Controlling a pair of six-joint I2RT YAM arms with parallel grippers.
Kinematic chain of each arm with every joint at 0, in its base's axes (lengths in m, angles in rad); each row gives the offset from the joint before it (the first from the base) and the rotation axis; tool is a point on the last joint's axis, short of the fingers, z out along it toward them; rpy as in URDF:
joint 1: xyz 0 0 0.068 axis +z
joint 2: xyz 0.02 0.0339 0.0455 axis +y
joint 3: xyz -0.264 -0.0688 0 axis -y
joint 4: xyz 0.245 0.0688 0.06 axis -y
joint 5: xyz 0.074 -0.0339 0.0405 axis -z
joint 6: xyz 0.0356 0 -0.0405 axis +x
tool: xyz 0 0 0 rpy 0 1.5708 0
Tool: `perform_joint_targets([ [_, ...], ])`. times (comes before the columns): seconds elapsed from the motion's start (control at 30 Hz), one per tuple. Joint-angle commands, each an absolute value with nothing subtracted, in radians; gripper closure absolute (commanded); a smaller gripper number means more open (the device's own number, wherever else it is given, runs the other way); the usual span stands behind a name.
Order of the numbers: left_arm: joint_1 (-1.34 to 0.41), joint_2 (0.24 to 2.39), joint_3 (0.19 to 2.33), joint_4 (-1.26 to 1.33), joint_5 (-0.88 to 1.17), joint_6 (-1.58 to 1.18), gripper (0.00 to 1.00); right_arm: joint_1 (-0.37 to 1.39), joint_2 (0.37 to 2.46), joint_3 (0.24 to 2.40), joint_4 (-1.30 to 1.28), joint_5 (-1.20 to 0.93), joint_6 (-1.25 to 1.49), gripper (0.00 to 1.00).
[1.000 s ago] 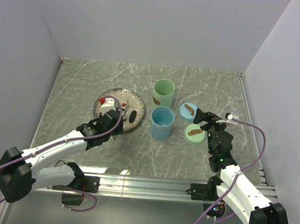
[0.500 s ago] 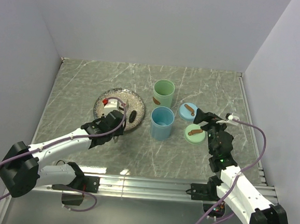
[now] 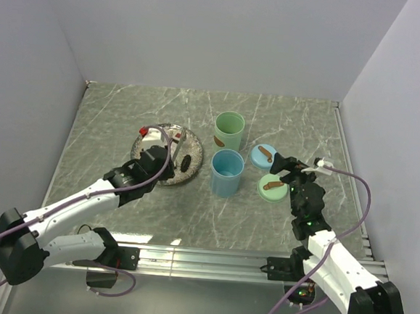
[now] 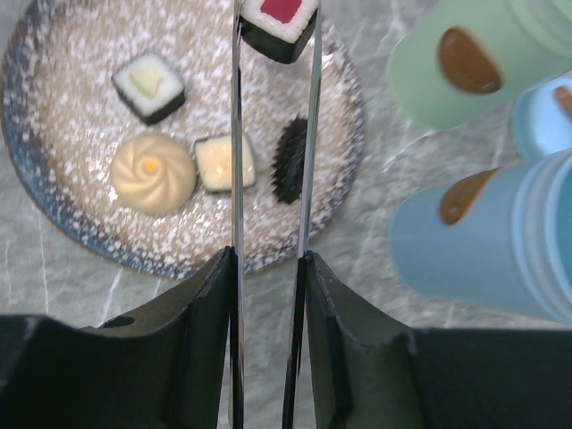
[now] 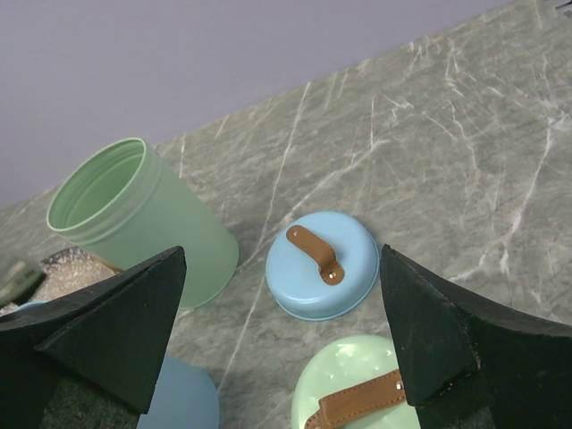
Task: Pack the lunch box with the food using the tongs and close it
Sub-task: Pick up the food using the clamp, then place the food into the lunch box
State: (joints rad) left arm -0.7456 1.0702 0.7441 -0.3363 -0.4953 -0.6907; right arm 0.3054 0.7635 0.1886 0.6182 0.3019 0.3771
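The left pincer [image 4: 266,268] is partly closed on the tongs [image 4: 237,134], one finger pressing each arm from outside near the bottom of the left wrist view. The two slim arms run nearly parallel up the frame. At top centre their tips clamp the red-topped cube [image 4: 279,18], which is over the far rim of the plate [image 4: 63,223]; whether it touches the plate cannot be determined. The remaining food lies on the plate: a white-and-green cube [image 4: 149,85] at upper left, a beige ball [image 4: 153,172] below it, a yellow-centred cube [image 4: 224,163] just right of the ball, and a dark oblong piece [image 4: 289,161] beside that. The left tong arm crosses the right edge of the yellow-centred cube, and the right arm passes along the dark oblong piece. Both pieces lie under the tongs. The green container [image 4: 420,80] occupies the upper right of this view and the blue container [image 4: 483,241] the right edge below it. Both are uncovered and stand close beside the plate on the bench [image 3: 126,107]. The right pincer [image 5: 281,259] is spread wide and holds nothing. It hangs over the blue lid [image 5: 308,290] and the green lid [image 5: 349,384], which lie handle-up on the bench, right of the containers in the overhead view.
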Motion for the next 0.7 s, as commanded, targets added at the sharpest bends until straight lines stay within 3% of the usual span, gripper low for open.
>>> perform_joint_targets([
  [0.0,-0.744,1.028,0.818,-0.270,-0.497,-0.643,0.74,0.311,0.788,0.202,0.655,0.319,0.371,0.04],
  [0.67,-0.854,0.785,0.756,-0.189,-0.247,-0.549,0.76,0.313,0.845,0.218,0.675,0.305,0.383,0.04],
])
